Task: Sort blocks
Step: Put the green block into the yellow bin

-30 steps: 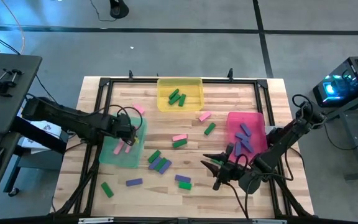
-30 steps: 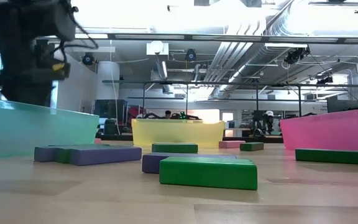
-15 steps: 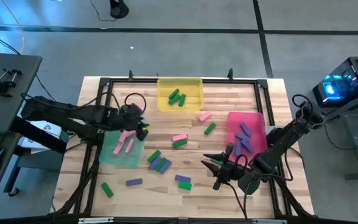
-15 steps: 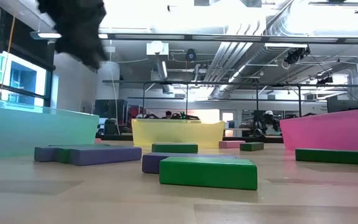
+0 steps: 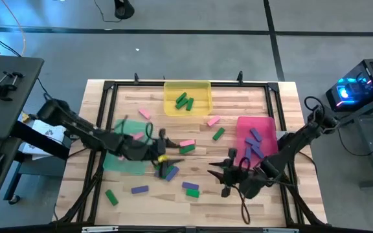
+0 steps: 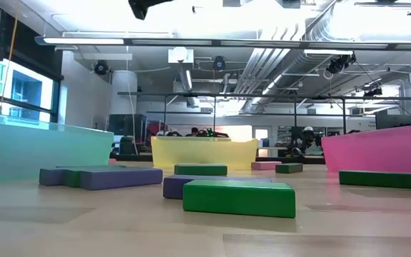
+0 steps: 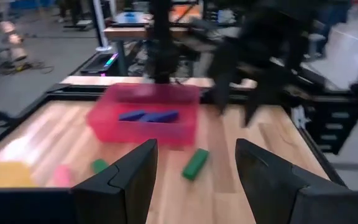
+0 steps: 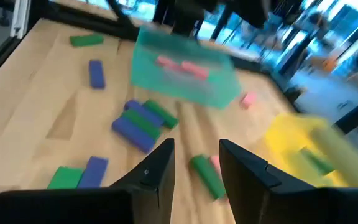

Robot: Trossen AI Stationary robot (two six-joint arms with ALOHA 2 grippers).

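Pink, green and blue-purple blocks lie flat on the wooden table: a cluster (image 5: 167,170) near the middle, a pink and green pair (image 5: 186,146), and singles such as a green one (image 5: 111,197). Pink blocks (image 8: 182,65) lie in the teal tray (image 5: 118,158), green ones (image 5: 185,101) in the yellow tray (image 5: 199,109), blue ones (image 7: 148,116) in the pink tray (image 5: 246,126). My left gripper (image 5: 163,150) is open and nearly level above the table's middle, beside the cluster. My right gripper (image 5: 217,175) is open above the near right part of the table. Both are empty.
A black frame (image 5: 109,87) runs round the table top. Loose blocks lie between the two grippers, among them a blue and green pair (image 5: 190,188). In the left wrist view the right arm (image 7: 260,56) stands behind the pink tray.
My left gripper has swung from above the teal tray toward the table's middle. It has risen and tipped from pointing down to nearly level, open throughout. My right gripper has turned a little where it is. No block has visibly moved.
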